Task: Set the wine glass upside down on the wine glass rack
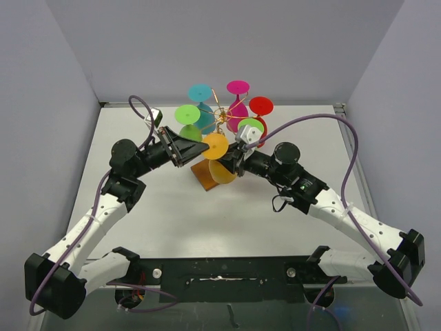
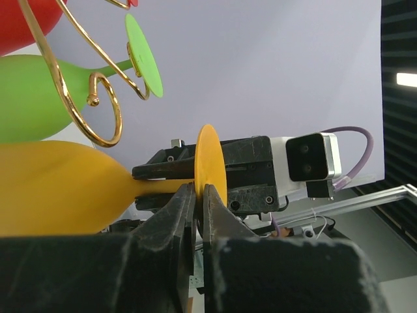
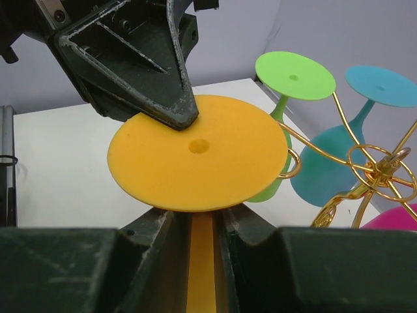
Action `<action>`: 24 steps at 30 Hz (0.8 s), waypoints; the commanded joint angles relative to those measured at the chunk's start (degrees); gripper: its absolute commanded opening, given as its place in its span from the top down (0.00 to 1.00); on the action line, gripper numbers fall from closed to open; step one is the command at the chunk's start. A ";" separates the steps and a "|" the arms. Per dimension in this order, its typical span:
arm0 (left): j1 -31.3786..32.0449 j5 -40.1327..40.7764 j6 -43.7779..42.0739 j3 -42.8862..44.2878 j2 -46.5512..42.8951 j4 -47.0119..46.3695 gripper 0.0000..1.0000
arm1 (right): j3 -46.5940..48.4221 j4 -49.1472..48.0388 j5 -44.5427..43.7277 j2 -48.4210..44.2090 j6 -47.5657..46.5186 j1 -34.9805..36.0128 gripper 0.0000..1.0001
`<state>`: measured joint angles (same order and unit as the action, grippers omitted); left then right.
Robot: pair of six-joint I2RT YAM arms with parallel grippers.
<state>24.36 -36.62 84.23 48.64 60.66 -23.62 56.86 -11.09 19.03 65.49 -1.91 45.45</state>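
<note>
The orange wine glass hangs in front of the wine glass rack, its round foot up and its bowl lower, over the rack's wooden base. My right gripper is shut on the glass's stem just under the foot. My left gripper is shut on the rim of that foot, coming from the left. In the left wrist view a curled gold arm of the rack stands just above the orange bowl.
Several other glasses hang upside down on the rack: green, teal, magenta, red and a pale green one. Grey walls close in the table at the back and sides.
</note>
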 commanded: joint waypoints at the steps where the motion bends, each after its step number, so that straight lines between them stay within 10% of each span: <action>1: 0.34 -0.09 -0.38 -0.71 -1.33 -2.52 1.00 | -0.06 -6.21 0.47 -0.53 0.58 0.69 0.85; 13: 1.19 12.13 -6.71 1.55 -7.33 7.20 1.00 | -5.38 -7.20 -1.70 -6.51 1.11 1.19 0.63; 24: 1.30 6.65 -4.88 5.55 -2.76 11.45 1.00 | -7.20 -1.60 -2.90 -12.50 1.80 1.18 0.42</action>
<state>25.21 -27.55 79.07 50.57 56.55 -12.10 50.11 -12.69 17.47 57.04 -0.60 46.22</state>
